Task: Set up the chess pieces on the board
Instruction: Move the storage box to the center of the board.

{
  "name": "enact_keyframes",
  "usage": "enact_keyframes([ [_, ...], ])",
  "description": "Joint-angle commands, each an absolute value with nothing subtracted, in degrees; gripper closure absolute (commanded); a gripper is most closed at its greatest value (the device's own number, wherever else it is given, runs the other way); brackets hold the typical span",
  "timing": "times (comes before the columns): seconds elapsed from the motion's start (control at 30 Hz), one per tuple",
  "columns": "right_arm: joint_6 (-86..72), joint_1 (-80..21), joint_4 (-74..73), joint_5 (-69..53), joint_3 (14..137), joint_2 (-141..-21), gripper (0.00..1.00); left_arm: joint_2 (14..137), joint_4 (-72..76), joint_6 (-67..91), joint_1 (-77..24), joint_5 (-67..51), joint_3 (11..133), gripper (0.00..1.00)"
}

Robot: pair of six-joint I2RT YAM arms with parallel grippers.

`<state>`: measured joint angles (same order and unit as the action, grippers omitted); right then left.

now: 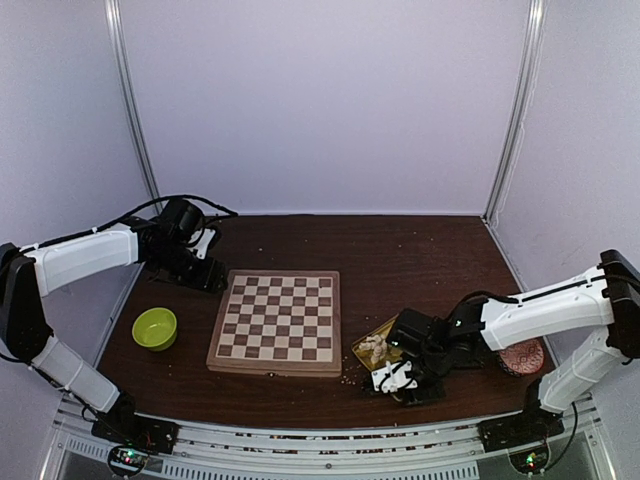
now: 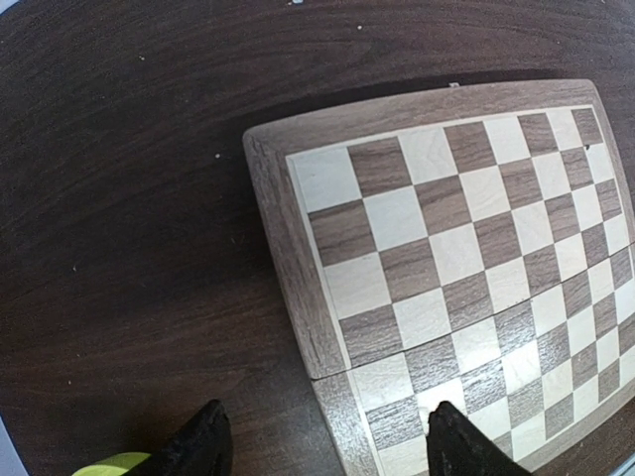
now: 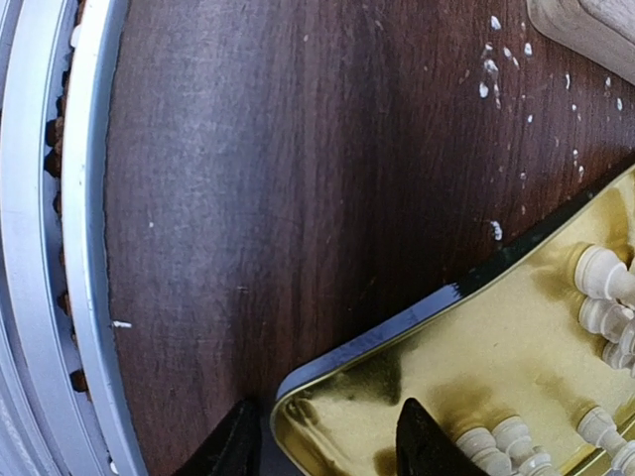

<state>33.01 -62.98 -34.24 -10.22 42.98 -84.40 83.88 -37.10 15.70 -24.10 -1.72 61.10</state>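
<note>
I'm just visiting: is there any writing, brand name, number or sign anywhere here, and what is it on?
No text can be read in any view.
board: plain squares, no letters or numbers on its border.
gold tray: faint marks on its rim, too blurred to tell if they are lettering.
green bowl, left arm, right arm: no labels visible.

Board (image 1: 275, 322) mid-table; bowl (image 1: 155, 328) left of it; tray (image 3: 476, 367) just right, chess pieces (image 1: 373, 349) inside.
</note>
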Motion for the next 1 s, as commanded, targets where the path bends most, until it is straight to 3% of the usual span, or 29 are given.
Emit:
enact_keyframes([
  [0.0,31.6,-63.2,-32.6,-4.8,44.5,-85.5,0.57,83.3,-35.5,14.9,-24.1,-2.1,61.3,0.31],
  [0.13,30.3,-62.0,-30.4,2.7,44.1,-85.8,0.60,83.4,-35.4,14.9,-24.0,-2.3,61.2,0.31],
  [0.6,32.6,-49.4,-27.3,8.7,46.0,-87.3,0.63,85.5,-35.5,15.0,-24.1,-5.2,61.5,0.31],
  [0.97,33.3,-48.4,-36.2,-5.5,46.3,-77.6,0.53,86.8,-36.0,16.4,-24.0,-6.2,61.1,0.27],
])
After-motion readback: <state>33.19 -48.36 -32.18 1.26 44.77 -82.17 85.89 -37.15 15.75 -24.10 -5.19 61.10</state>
